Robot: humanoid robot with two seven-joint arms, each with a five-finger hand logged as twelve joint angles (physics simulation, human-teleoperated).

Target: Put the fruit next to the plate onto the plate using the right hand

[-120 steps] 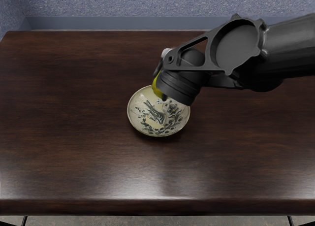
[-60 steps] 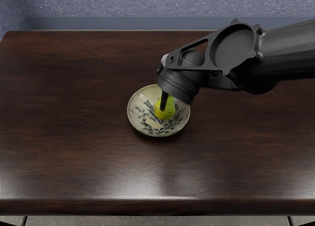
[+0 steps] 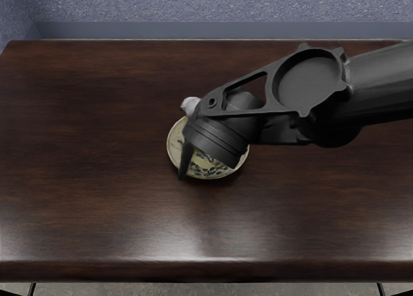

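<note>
dark wood tabletop (image 3: 97,193) fills the head view. cream plate (image 3: 171,141) with dark markings sits near its centre. right hand (image 3: 210,138), reaching in from 3 o'clock, covers most of it; whether it is spread or closed cannot be told. fruit is hidden, so its look and place cannot be told.

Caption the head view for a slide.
Right hand over the patterned plate on a dark wooden table, covering most of it; fruit not visible.
</note>
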